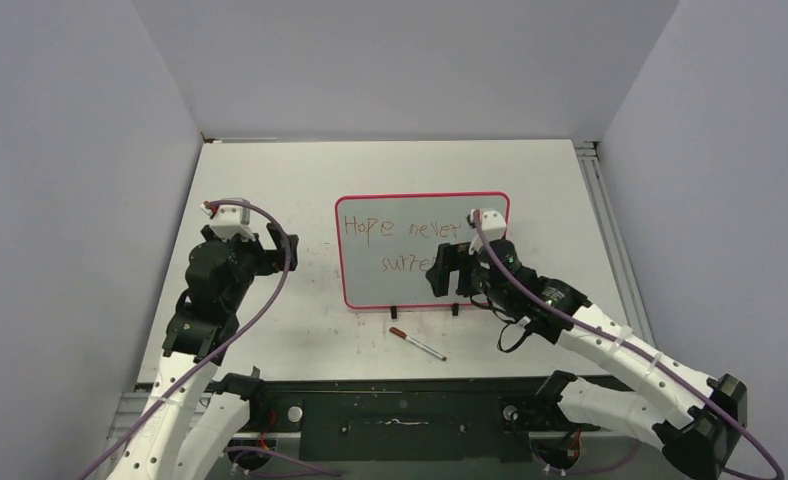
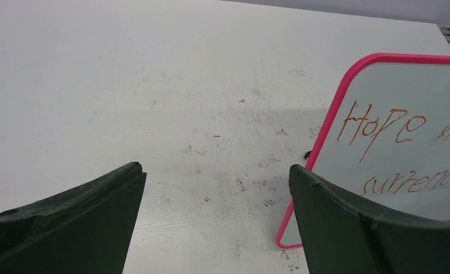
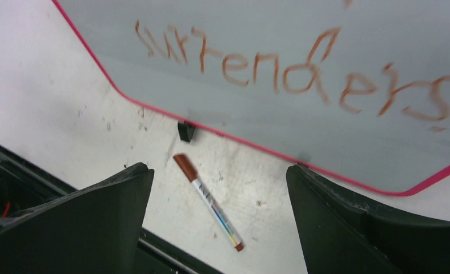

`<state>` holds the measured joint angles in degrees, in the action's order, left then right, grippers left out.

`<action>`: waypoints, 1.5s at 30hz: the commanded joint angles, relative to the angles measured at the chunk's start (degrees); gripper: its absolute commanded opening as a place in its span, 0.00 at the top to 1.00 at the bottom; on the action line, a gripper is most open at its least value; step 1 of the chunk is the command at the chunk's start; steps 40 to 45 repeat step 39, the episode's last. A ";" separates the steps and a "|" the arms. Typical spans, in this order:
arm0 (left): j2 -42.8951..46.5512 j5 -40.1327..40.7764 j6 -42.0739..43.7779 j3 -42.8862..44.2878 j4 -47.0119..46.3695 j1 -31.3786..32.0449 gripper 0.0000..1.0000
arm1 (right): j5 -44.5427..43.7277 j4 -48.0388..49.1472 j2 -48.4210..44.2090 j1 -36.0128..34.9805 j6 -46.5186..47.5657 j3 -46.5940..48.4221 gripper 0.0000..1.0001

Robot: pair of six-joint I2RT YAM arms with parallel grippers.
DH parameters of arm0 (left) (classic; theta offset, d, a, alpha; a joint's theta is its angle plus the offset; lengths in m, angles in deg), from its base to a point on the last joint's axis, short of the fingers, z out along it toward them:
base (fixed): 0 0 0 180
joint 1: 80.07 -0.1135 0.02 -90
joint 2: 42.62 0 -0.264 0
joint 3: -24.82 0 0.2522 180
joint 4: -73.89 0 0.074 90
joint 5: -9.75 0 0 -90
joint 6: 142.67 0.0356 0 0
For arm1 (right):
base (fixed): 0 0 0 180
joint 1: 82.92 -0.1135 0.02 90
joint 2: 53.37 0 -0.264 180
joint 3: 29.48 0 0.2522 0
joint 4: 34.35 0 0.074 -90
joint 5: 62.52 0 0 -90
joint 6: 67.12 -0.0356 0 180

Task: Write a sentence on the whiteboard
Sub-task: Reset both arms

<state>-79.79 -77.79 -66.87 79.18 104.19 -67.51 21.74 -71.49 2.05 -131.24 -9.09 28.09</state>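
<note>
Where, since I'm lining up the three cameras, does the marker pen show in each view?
Top external: the marker pen lies lower centre, just in front of the whiteboard.
Left wrist: not in view.
Right wrist: lower centre, below the board's bottom edge.
Shared landmark: the board's pink frame, seen in all three.

I work in a robotics lab cell: plain grey partition walls (image 1: 400,60) box in my scuffed white worktop (image 1: 290,170), with cabled arms (image 1: 590,330) bolted at its near edge.
</note>
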 commanded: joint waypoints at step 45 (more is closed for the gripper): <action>1.87 19.26 -2.66 4.74 0.15 -4.74 0.04 | -8.68 19.52 -18.20 44.91 16.26 -3.65 0.10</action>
